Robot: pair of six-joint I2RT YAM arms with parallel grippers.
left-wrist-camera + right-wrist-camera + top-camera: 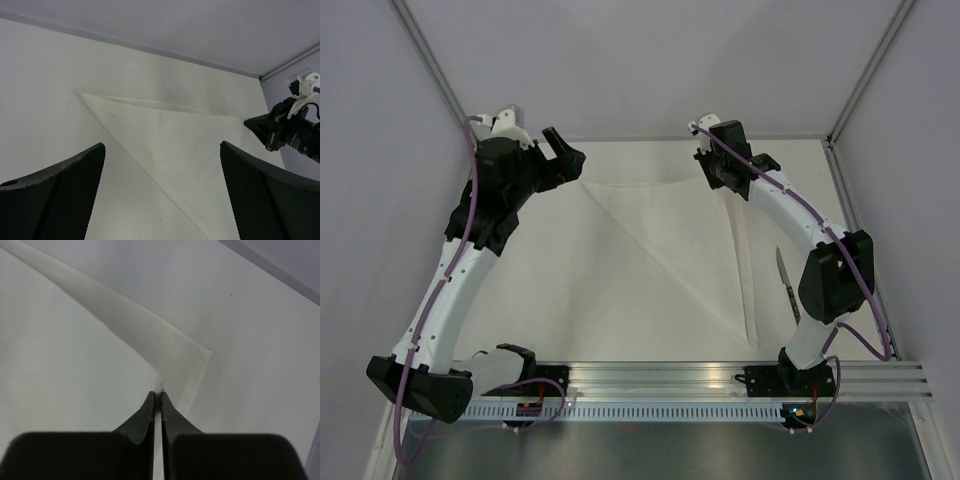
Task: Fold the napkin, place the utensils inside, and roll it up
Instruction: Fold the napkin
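My left end effector [565,150] hangs apart near the far-left corner of the counter [570,300]; my right end effector [160,394], together, sits at the far-right tip of the napkin [670,240]; knife [786,285] by the right edge

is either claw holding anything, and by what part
Left claw open, empty. Right claw shut at the napkin's far right corner, seemingly pinching the top layer's tip.

The napkin [685,235] is white on a pale table [540,300], the knife [788,285] silver-bladed with dark grey handle.
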